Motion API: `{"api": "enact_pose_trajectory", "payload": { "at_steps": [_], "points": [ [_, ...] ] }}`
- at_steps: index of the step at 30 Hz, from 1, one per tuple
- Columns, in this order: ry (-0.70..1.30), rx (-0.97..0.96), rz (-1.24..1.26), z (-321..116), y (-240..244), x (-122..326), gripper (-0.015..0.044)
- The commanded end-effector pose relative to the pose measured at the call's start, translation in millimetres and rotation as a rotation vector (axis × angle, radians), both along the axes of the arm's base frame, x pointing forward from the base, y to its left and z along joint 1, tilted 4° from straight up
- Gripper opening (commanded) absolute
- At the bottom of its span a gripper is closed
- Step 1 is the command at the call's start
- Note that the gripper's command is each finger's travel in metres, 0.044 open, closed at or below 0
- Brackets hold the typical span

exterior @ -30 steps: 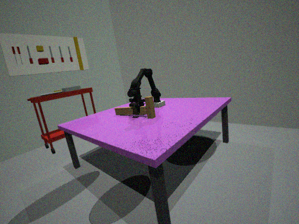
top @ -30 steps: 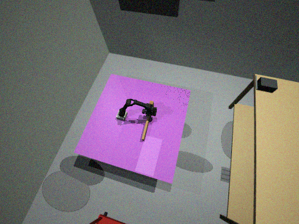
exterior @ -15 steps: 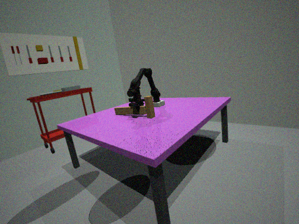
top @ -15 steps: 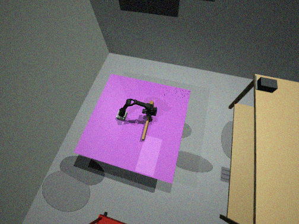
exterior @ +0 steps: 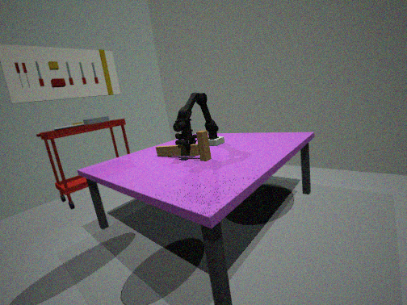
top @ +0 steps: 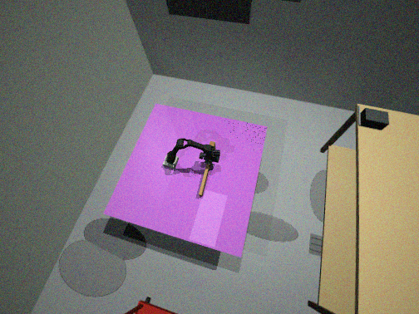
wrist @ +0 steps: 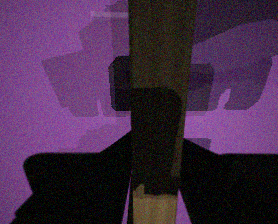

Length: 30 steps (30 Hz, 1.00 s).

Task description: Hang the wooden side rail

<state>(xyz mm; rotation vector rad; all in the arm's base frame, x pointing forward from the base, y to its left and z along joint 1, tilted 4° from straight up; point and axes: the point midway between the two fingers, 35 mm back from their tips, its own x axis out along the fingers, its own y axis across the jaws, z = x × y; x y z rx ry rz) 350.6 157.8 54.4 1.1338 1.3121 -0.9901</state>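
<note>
Wooden side rail, long, straight and light brown (top: 204, 183) (exterior: 166, 151) (wrist: 162, 45), lying lengthwise over the purple rectangular table (top: 141, 165) (exterior: 258, 160) (wrist: 30, 125), one end at or near the upright wooden headboard post (top: 212, 144) (exterior: 203, 146); whether the two touch cannot be told. Black parallel jaws (top: 209, 165) (exterior: 185, 152), partly closed and clamped on the rail's sides between its ends, belong to the black jointed arm (top: 193, 144) (exterior: 198, 98), which arches up from a pale block-shaped base (top: 165, 165) (exterior: 219, 141). Steel hooks and slot pins cannot be made out.
</note>
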Motion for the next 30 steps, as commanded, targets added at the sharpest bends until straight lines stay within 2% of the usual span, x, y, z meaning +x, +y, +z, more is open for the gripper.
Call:
{"api": "enact_pose_trajectory", "payload": {
  "at_steps": [1, 30],
  "points": [
    [-0.004, 0.002, -0.002, 0.7, 0.9, -0.1, 0.0],
    [-0.004, 0.002, -0.002, 2.5, 3.5, 0.2, 0.0]
  ]
}}
